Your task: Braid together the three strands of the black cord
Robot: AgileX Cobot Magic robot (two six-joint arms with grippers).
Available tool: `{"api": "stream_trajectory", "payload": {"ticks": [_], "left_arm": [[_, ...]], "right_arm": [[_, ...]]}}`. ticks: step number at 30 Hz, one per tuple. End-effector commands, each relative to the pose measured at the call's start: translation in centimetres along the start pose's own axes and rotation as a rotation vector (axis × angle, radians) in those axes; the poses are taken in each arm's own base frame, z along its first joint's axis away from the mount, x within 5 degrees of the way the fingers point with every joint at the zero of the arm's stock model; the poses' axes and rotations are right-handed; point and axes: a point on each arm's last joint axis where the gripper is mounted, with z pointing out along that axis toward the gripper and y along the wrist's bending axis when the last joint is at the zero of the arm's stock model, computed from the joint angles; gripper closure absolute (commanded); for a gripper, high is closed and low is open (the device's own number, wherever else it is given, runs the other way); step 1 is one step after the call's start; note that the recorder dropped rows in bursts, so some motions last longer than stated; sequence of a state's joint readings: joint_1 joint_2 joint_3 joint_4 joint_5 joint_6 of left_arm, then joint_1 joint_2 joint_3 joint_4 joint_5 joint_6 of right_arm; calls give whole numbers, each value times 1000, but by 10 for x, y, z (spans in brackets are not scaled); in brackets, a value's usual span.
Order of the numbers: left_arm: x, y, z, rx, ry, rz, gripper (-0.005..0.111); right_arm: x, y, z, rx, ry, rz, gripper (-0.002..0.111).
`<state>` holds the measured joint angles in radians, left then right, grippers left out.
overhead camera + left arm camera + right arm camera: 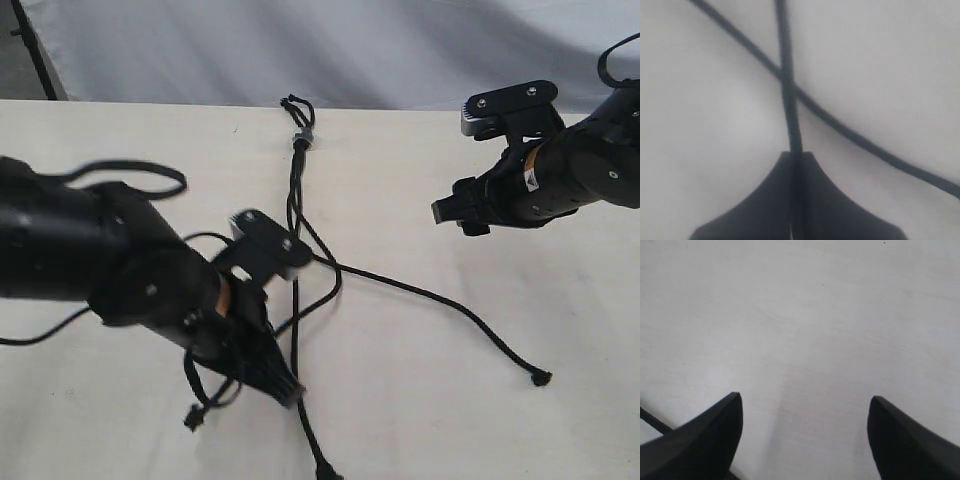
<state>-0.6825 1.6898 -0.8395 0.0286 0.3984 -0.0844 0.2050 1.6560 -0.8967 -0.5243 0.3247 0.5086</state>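
Across the pale surface (450,420) lies the black cord (296,200), with its grey band (303,139) toward the far side and short loops (296,104) just beyond the band. The three strands (294,180) leave the band together and spread apart toward the near side. The right strand (440,300) sweeps away to a knotted tip (541,378). The middle strand (296,300) runs almost straight to the near edge of the exterior view. A third knotted tip (192,420) lies just beside the left arm (100,260).

A small white and orange label (530,178) sits on the right arm (585,165), but its marking is too small to read.

The left fingers (287,386) are pressed together and pinch the middle strand low over the surface. In the left wrist view, the left fingers (785,200) meet in a narrow seam, and the middle strand (789,100) comes out of that seam. Another strand (850,132) crosses the middle strand a little way beyond the tips.

The right fingers (455,214) are spread wide and hold nothing. They hover above bare surface, well apart from the cord. In the right wrist view, the two right fingers (715,435) frame only pale surface (805,315). A short black line (652,423) shows beside one finger, and I cannot tell whether it is a strand.
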Motion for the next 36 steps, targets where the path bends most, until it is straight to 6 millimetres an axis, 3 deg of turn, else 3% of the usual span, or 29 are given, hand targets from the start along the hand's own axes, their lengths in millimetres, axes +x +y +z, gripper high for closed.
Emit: {"api": "stream_trajectory", "payload": {"ticks": [1,7,13,16,21,25,33,36], "left_arm": [[9,45,-12,-68,6,-132,106],[29,81,-4,-117,-38,-249,106],[43,80,3,-119,-123,-250,106],[51,78,6,-117,-126,-249,106],[55,77,8,-117,-172,-246,106],[56,77,8,-117,-178,-246,106],[57,77,8,-117,-167,-249,106],[58,77,8,-117,-159,-243,106]], "right_arm": [[1,-1,-1,-1,-6,8,41],[1,-1,-1,-2,-8,7,41],[1,2,-2,-26,1,74,41],[1,14,-3,-53,-1,55,41],[0,67,-16,-151,-21,-68,41],[16,115,-32,-218,17,-196,41],[70,191,-65,-339,131,-401,41],[93,214,-64,-369,182,-461,41]]}}
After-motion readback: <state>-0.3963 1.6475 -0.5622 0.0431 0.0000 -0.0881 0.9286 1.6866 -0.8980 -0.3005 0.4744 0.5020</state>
